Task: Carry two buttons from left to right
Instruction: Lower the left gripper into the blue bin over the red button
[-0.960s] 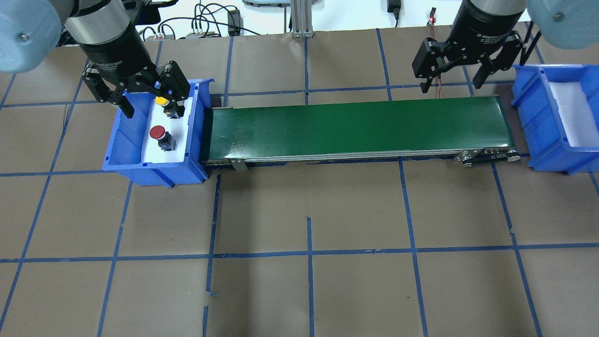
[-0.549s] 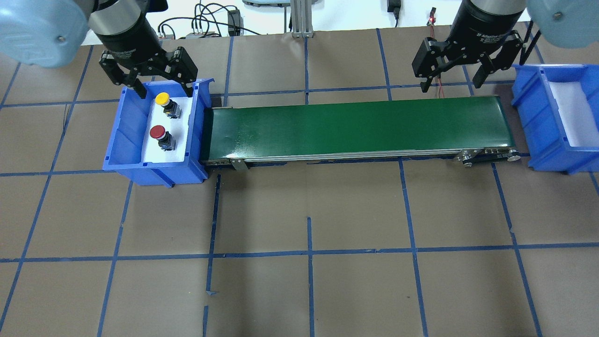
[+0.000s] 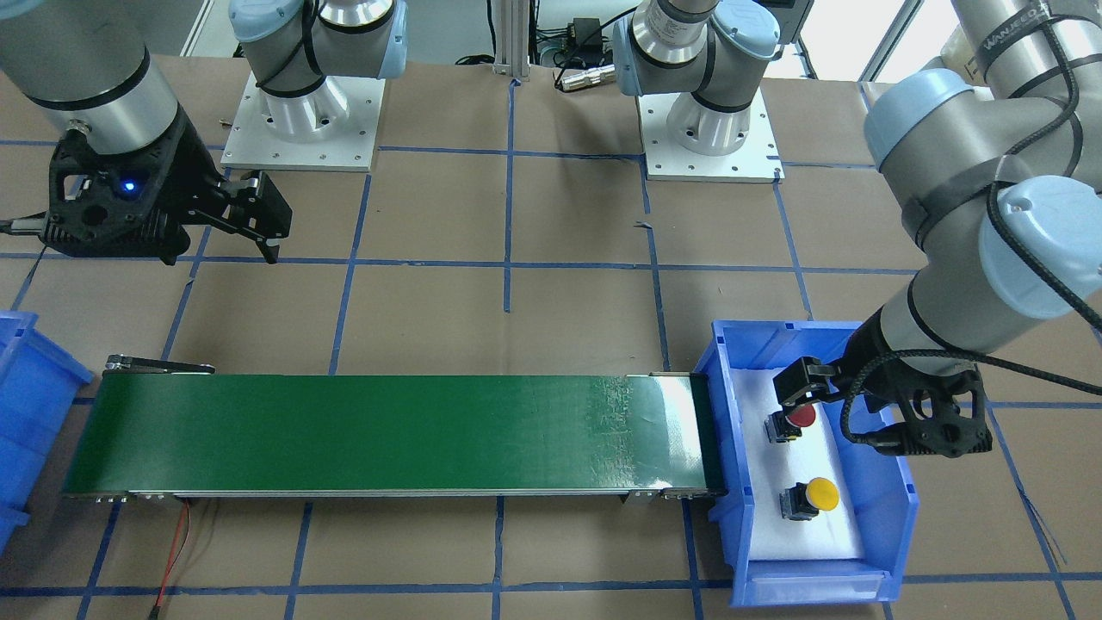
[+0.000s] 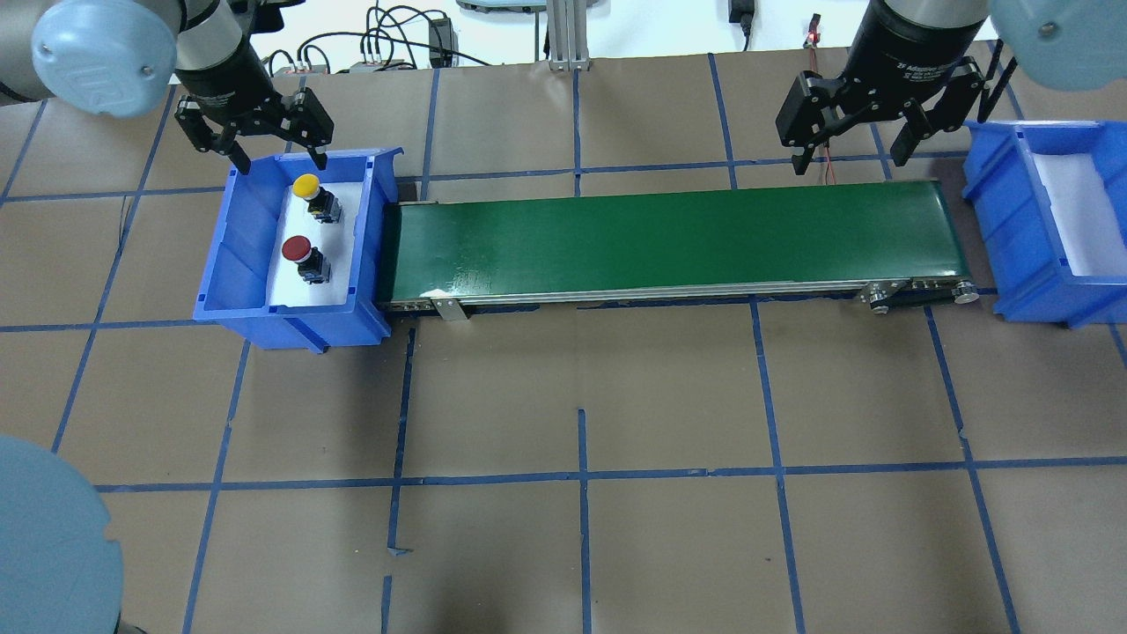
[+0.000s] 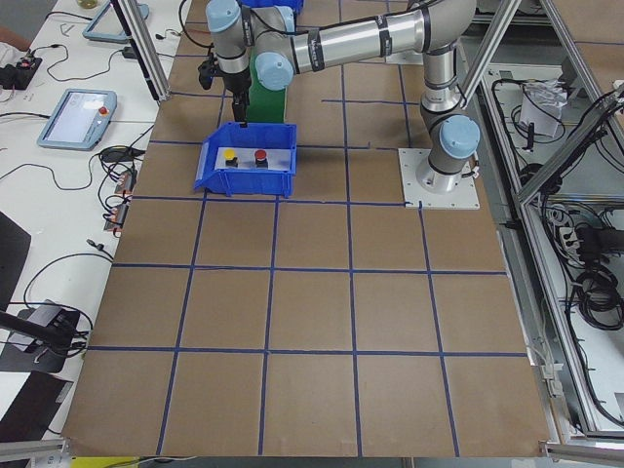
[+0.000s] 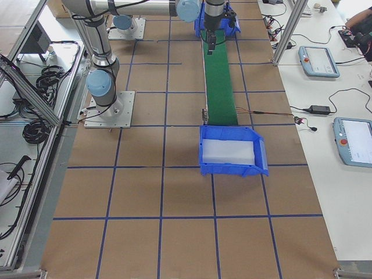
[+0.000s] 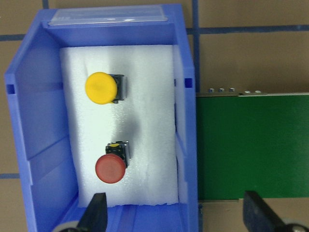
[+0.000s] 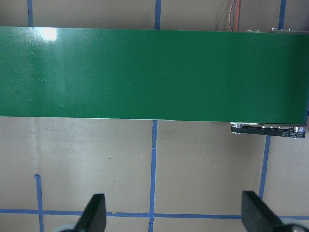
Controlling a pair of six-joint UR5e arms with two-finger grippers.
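Note:
The yellow button [image 4: 305, 186] and the red button [image 4: 296, 249] lie on white foam in the left blue bin [image 4: 231, 264]. Both show in the left wrist view, yellow [image 7: 101, 87] and red [image 7: 110, 168], and in the front view, yellow [image 3: 822, 492] and red [image 3: 802, 415]. My left gripper [image 4: 280, 158] hangs high over this bin, open and empty, touching neither button. My right gripper [image 4: 848, 151] is open and empty above the far right end of the green conveyor belt [image 4: 669, 238].
A second blue bin [image 4: 1012, 211] with white foam stands past the belt's right end. The belt [image 8: 154, 72] runs between the two bins. Red and black wires [image 4: 826, 163] lie behind the belt under my right gripper. Brown table paper carries a blue tape grid.
My left gripper has moved sideways and lower over the left bin, still open and empty. Both buttons and my right arm have not moved.

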